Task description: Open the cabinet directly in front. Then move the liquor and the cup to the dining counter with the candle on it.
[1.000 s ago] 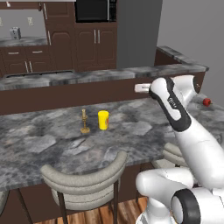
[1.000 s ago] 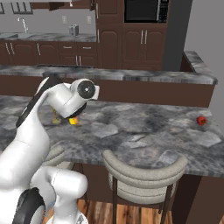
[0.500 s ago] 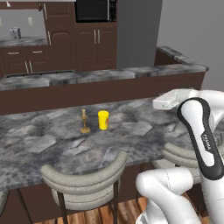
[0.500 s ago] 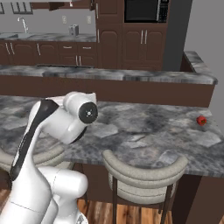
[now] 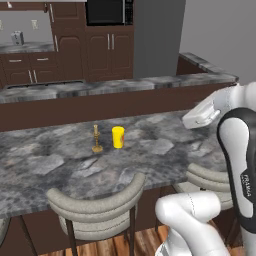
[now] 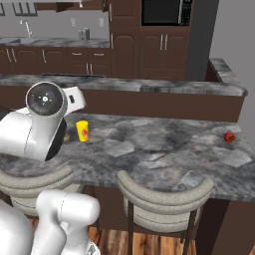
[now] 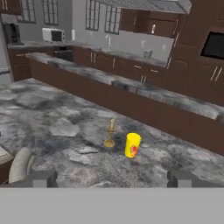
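The yellow cup (image 7: 132, 145) stands upright on the grey-black marbled dining counter (image 7: 52, 127), close beside the small brass candle (image 7: 109, 133). From the left base view the cup (image 5: 118, 137) is just right of the candle (image 5: 97, 139). In the right base view the cup (image 6: 82, 131) shows past my arm. My gripper (image 7: 111, 179) is open, its fingertips (image 7: 41, 178) wide apart with nothing between them, held back above the counter's near edge and well short of the cup. I cannot tell where the liquor is. Dark brown cabinets (image 7: 146, 24) line the far wall; I cannot tell which is the task's cabinet.
Grey round-backed stools (image 5: 97, 200) stand at the counter's near side. A raised marbled ledge (image 5: 125, 86) runs behind the dining counter. A small red object (image 6: 229, 137) lies at the counter's right end. A microwave (image 5: 109, 11) sits among the far cabinets.
My arm has swung right and back from the middle of the counter, away from the cup. The cup and candle have not moved.
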